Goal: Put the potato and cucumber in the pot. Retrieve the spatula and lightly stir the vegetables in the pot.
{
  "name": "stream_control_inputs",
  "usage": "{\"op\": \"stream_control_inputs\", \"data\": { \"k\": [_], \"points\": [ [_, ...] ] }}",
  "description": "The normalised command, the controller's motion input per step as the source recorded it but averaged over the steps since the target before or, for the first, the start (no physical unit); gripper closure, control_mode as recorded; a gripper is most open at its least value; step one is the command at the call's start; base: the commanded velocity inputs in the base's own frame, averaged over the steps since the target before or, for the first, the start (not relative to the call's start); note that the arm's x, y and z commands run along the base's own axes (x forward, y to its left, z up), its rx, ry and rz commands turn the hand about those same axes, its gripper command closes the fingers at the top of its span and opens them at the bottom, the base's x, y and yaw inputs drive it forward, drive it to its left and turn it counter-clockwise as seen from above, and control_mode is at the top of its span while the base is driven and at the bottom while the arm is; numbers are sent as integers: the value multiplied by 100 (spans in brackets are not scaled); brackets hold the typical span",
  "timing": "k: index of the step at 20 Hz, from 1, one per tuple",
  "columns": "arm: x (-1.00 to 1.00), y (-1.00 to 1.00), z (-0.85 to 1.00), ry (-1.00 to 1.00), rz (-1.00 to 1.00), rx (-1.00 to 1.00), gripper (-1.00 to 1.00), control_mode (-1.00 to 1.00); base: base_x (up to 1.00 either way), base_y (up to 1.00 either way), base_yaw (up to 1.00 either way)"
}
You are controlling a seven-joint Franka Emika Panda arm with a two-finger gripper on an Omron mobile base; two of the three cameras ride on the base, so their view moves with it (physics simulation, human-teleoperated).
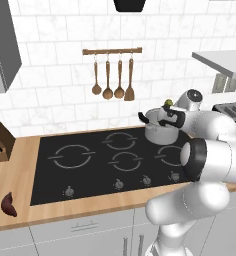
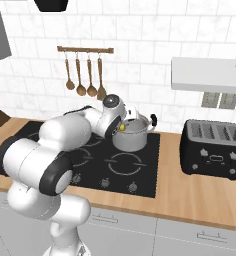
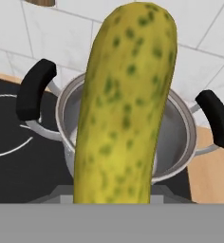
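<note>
Where cucumber (image 3: 123, 109) hangs, pot (image 3: 178, 142) behind.

The arm (image 1: 210, 150) reaches forward, elbow bent, jaws clamped on their load.

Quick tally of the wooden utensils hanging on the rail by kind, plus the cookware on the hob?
Round-bowled wooden spoons: 3
Wooden spatula: 1
Steel pot: 1
Total: 5
</note>
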Motion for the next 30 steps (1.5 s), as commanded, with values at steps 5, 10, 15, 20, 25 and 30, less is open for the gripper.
{"op": "stream_control_inputs", "data": {
  "k": [5,10,15,20,25,30],
  "points": [
    [32,0,-6,1,0,0,100,-100,0,0,0],
    [14,-4,-29,0,0,0,100,-100,0,0,0],
    [17,-4,-28,0,0,0,100,-100,0,0,0],
    [23,-3,-3,0,0,0,100,-100,0,0,0],
    [4,-4,-5,0,0,0,100,-100,0,0,0],
    [15,0,-9,0,0,0,-100,-100,0,0,0]
  ]
}}
